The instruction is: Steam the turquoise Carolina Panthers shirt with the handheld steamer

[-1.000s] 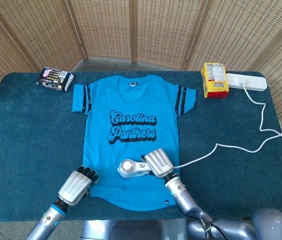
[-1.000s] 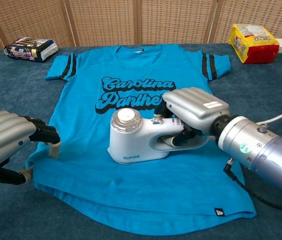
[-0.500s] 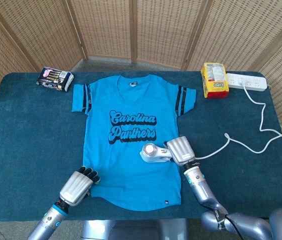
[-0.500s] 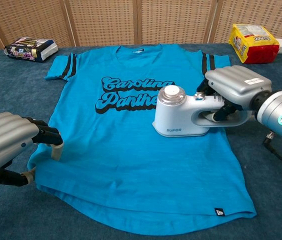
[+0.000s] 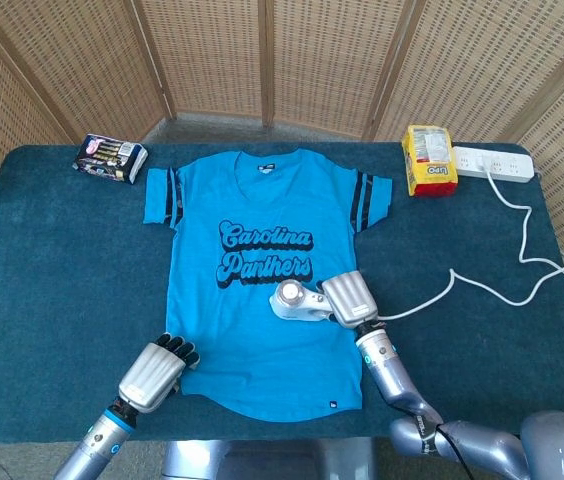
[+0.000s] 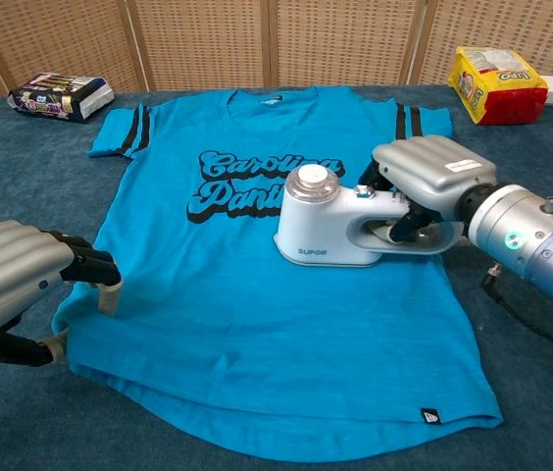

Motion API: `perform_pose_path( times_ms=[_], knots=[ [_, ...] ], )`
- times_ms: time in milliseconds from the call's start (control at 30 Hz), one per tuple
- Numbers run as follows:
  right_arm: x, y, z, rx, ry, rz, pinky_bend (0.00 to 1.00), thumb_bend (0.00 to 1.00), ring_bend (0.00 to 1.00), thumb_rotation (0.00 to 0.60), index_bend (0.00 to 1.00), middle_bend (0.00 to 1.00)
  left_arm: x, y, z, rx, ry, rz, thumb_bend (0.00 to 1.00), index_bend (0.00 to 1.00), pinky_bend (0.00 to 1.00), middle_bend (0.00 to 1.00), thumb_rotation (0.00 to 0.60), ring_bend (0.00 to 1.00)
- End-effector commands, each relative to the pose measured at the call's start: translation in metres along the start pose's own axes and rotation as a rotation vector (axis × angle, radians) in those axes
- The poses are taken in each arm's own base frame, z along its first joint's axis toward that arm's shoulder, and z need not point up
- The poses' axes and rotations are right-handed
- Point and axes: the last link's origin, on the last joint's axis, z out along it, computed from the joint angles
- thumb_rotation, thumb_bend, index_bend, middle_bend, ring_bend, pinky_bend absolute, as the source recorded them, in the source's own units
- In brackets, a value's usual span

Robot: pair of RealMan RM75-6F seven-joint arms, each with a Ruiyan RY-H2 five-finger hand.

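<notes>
One dark blue table (image 5: pixel 52 290) carries everything, backed by wicker screens (image 5: pixel 332 60). Spread flat across its middle lies the turquoise shirt (image 5: pixel 252 340), collar toward the screens, hem toward the robot, with the dark "Carolina Panthers" lettering (image 5: pixel 265 252) on the chest. The right hand (image 6: pixel 431 177) has its fingers wrapped through the handle of the white steamer (image 6: pixel 327 231), which rests base-down on the shirt just below and to the right of the lettering, its round cap facing up. The left hand (image 6: pixel 17 280) sits at the shirt's lower left corner, fingers curled and pressing on the hem there; whether cloth is actually pinched between them cannot be told. A white cord (image 5: pixel 482 285) runs from the steamer side across the table to a white power strip (image 5: pixel 492 163) at the far right corner. Just beside the strip stands a yellow packet (image 5: pixel 429 160). A small dark packet (image 5: pixel 110 156) lies at the far left, near the shirt's sleeve but apart from it.
</notes>
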Motion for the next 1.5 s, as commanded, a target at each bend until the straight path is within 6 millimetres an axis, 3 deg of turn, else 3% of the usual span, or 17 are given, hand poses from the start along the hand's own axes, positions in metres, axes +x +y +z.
perform_pose_path(
  times_ms=[33, 200, 400, 700, 1167, 1500],
  knots=[
    [-0.002, -0.007, 0.001, 0.017, -0.001, -0.001, 0.72, 0.31, 0.80, 0.600, 0.69, 0.75, 0.000, -0.001, 0.000, 0.002, 0.000, -0.001, 0.45, 0.55, 0.39, 0.46, 0.545, 0.39],
    [-0.002, -0.012, 0.001, 0.024, 0.001, 0.007, 0.72, 0.31, 0.80, 0.600, 0.69, 0.75, -0.001, -0.002, -0.001, 0.004, -0.001, -0.002, 0.45, 0.55, 0.39, 0.45, 0.539, 0.39],
    [0.001, 0.003, -0.005, -0.011, 0.015, 0.006, 0.72, 0.31, 0.80, 0.600, 0.69, 0.75, -0.001, -0.001, 0.001, -0.001, -0.001, -0.003, 0.45, 0.55, 0.39, 0.46, 0.546, 0.39],
    [0.014, 0.042, -0.015, -0.106, 0.050, 0.031, 0.72, 0.31, 0.80, 0.600, 0.69, 0.75, -0.003, 0.000, 0.001, -0.007, -0.004, -0.006, 0.45, 0.55, 0.39, 0.45, 0.543, 0.39],
    [0.059, 0.088, -0.021, -0.224, 0.165, 0.094, 0.73, 0.31, 0.80, 0.600, 0.69, 0.75, -0.002, 0.000, -0.002, -0.004, -0.004, 0.001, 0.45, 0.55, 0.39, 0.45, 0.546, 0.39],
    [0.067, 0.133, -0.032, -0.337, 0.191, 0.107, 0.72, 0.31, 0.80, 0.600, 0.69, 0.75, -0.001, 0.000, -0.002, 0.001, -0.005, 0.004, 0.45, 0.55, 0.39, 0.46, 0.543, 0.39]
  ],
)
